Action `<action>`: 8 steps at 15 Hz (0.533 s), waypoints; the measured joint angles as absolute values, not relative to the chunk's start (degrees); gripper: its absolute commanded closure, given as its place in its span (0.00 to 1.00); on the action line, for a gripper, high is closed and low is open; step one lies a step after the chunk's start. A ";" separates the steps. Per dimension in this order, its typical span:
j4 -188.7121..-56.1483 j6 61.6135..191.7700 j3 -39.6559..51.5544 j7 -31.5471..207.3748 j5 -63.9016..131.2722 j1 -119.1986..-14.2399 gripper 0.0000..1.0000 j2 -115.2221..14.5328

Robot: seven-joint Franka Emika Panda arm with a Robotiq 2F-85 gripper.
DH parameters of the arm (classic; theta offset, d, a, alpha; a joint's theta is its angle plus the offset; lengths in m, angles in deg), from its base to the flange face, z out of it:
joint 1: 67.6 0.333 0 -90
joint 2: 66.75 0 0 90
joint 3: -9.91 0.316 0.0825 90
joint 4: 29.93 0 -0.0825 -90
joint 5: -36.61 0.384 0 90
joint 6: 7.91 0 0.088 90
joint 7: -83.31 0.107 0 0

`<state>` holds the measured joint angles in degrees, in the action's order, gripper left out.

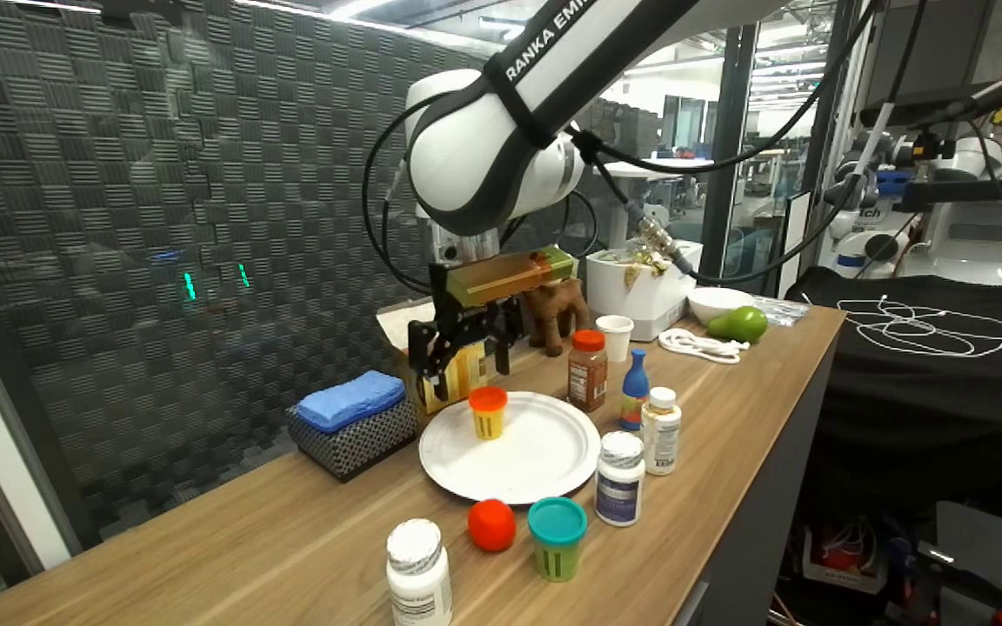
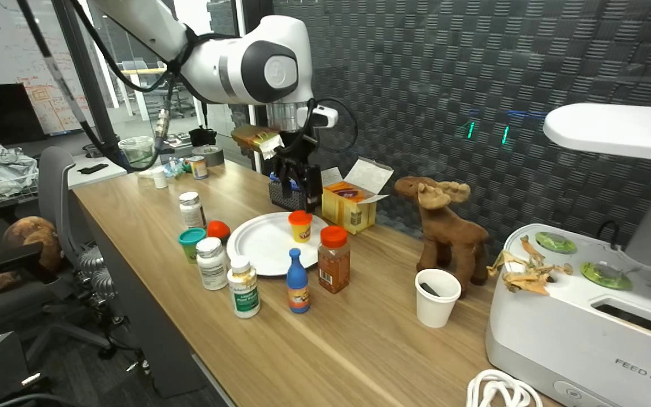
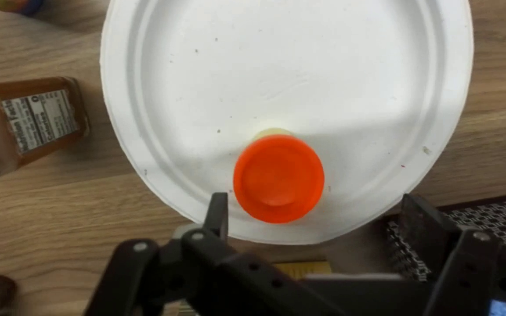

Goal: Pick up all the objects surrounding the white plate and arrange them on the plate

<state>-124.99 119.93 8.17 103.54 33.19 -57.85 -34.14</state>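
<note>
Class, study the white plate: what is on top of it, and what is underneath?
An orange-lidded yellow tub stands upright on the white plate, which also bears tiny specks. Wooden counter shows around it, but what the plate covers cannot be seen.

A dark wall [image 1: 275, 174] of checkered, ribbed panels runs along one long edge of the wood-topped table [image 1: 249, 539]. Off the opposite edge, in an exterior view, a grey chair [image 2: 54, 181] stands on dark floor [image 2: 111, 376], with a black monitor [image 2: 3, 116] and a marked whiteboard [image 2: 3, 56] behind. Strip lights [image 1: 353, 9] glow overhead, and dark-framed glass [image 1: 784, 78] past the table's far end shows a bright office.
</note>
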 measured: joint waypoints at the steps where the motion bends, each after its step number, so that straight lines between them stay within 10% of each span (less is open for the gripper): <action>1: -125.35 119.92 8.24 104.00 33.07 -57.25 0.00 -35.12; 8: -132.70 119.79 13.17 103.77 32.64 -52.83 0.00 -42.79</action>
<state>-132.70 119.79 13.17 103.77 32.64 -52.83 -42.79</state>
